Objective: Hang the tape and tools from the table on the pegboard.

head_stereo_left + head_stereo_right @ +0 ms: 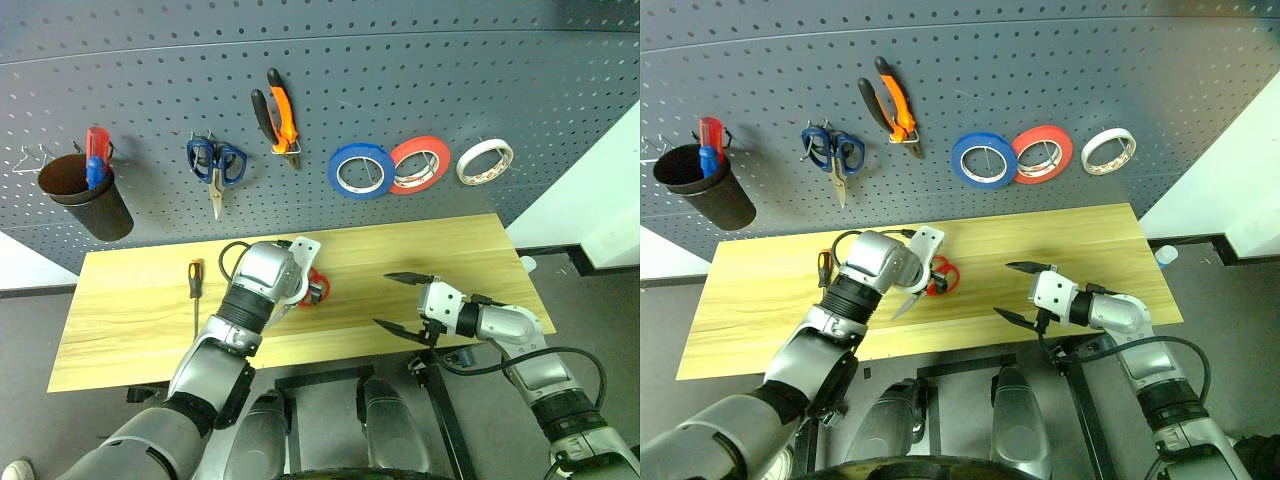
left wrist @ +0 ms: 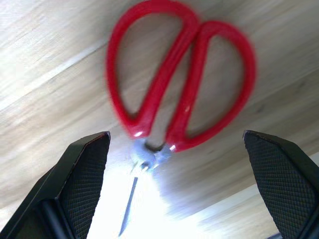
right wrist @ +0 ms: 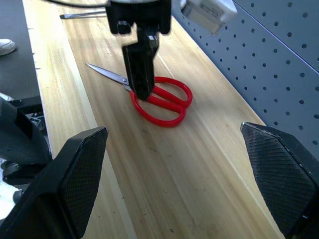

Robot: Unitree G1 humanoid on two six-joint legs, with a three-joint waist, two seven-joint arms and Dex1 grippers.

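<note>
Red-handled scissors (image 2: 179, 84) lie flat on the pale wood table (image 1: 130, 320), near its middle. My left gripper (image 2: 175, 135) points steeply down right over them, open, one finger on each side of the pivot, holding nothing. My right gripper (image 1: 385, 300) hovers open and empty over the table's right front, aimed toward the scissors (image 3: 164, 99). A slim screwdriver (image 1: 195, 295) with a black-and-orange handle lies on the table's left part. On the dark grey pegboard (image 1: 450, 90) hang the orange-and-black pliers (image 1: 278, 118) and the cream-white tape (image 1: 485, 162).
Also on the pegboard: blue-handled scissors (image 1: 215, 165), a blue roll (image 1: 361, 171), a red-orange roll (image 1: 420, 165), and a black cup (image 1: 85, 195) holding red-and-blue screwdrivers. Bare hooks (image 1: 30, 158) stick out at the board's far left.
</note>
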